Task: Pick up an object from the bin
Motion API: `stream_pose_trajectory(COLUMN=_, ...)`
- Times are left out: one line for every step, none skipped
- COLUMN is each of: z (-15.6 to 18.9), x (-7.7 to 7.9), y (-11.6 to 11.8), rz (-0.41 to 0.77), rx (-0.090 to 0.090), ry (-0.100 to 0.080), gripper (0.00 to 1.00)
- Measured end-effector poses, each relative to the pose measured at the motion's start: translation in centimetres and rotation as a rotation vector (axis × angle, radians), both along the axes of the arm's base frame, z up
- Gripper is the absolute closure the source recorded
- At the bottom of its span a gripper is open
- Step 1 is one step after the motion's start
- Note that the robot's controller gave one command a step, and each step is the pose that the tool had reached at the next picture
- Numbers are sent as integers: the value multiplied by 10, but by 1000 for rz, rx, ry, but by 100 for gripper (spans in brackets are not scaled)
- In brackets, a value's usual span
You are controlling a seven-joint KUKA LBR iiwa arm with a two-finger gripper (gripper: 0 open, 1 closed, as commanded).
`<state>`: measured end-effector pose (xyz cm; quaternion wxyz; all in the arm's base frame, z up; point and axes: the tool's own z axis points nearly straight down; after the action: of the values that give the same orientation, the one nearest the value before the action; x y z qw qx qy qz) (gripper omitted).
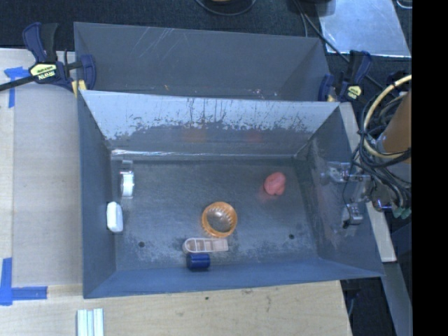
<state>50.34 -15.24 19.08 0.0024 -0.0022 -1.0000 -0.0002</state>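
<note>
**Gripper parked at the right wall, 6 small things on the bin floor**

Starting at the left of the grey metal bin (98, 208), 2 pale things sit close to the foot of the left wall. One is a small clear-and-white piece (127, 183). Just below it and a little further left is a white stubby cylinder (114, 216), standing close to the wall.

Toward the middle, near the front, there is an orange round cup (219, 218) with a shiny, glassy centre. Just in front of it lies a tan flat piece (205, 245), and a small blue block (199, 261) sits against the front edge of that piece. These 3 make a loose little cluster; whether the cup touches the tan piece I can't make out.

Further right and further back, a pink lump (275, 183) lies by itself on the bin floor, well apart from the cluster.

Right again, the gripper (350, 198) hangs over the sloping right wall of the bin, at the end of the arm (395, 128) with its bundle of dark cables (374, 163). The pink lump is the nearest thing to it, but the two are well apart. From where I stand the gripper is a tangle of grey metal against grey wall, and I cannot tell whether it is released or clenched.
</note>
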Motion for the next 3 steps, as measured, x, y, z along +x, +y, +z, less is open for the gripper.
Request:
stream_pose_trajectory(z=4, x=1, y=1, rz=5, rx=-1, ry=-6, gripper=0)
stream_pose_trajectory(z=-121, x=29, y=38, rz=-117, rx=0, ry=-3, gripper=0)
stream_pose_trajectory(z=-118, x=42, y=52, rz=-319, rx=-3, ry=-13, gripper=100)
